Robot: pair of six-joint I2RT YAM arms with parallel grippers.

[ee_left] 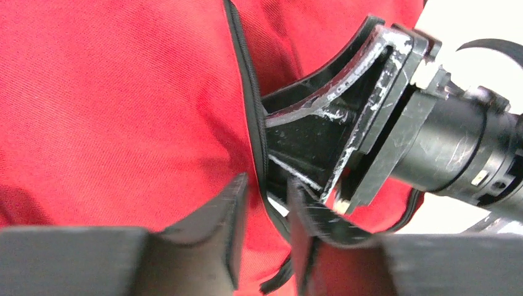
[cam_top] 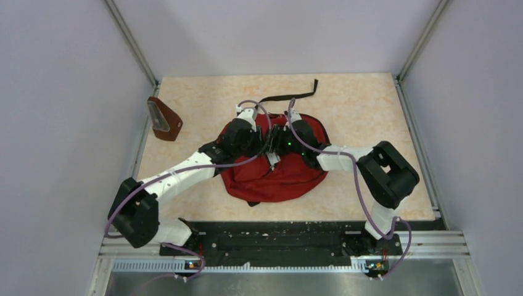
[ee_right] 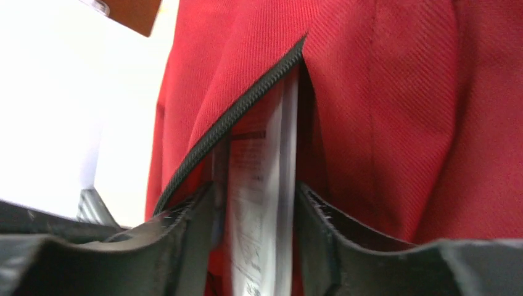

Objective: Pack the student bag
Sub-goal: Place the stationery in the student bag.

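Student bag (cam_top: 277, 179) is found lying flat at mid-table (cam_top: 364, 111), with both grippers set over its open zipper.

The left gripper (ee_left: 266, 231) is seen with jaws narrowly parted, and the black zipper edge (ee_left: 245, 92) runs loose through the gap. The right gripper (ee_right: 258, 240) is held with jaws partway apart on either side of a white printed sheet (ee_right: 262, 185) lodged in the bag's opening; whether the sheet is gripped cannot be told. A brown pouch (cam_top: 165, 120) is noted well apart, near the table's far left corner.

The beige worktop (cam_top: 370, 105) carried a red bag (cam_top: 271, 179) at its middle, a brown pouch (cam_top: 165, 120) far left, and a black strap (cam_top: 296, 95) beyond the bag.
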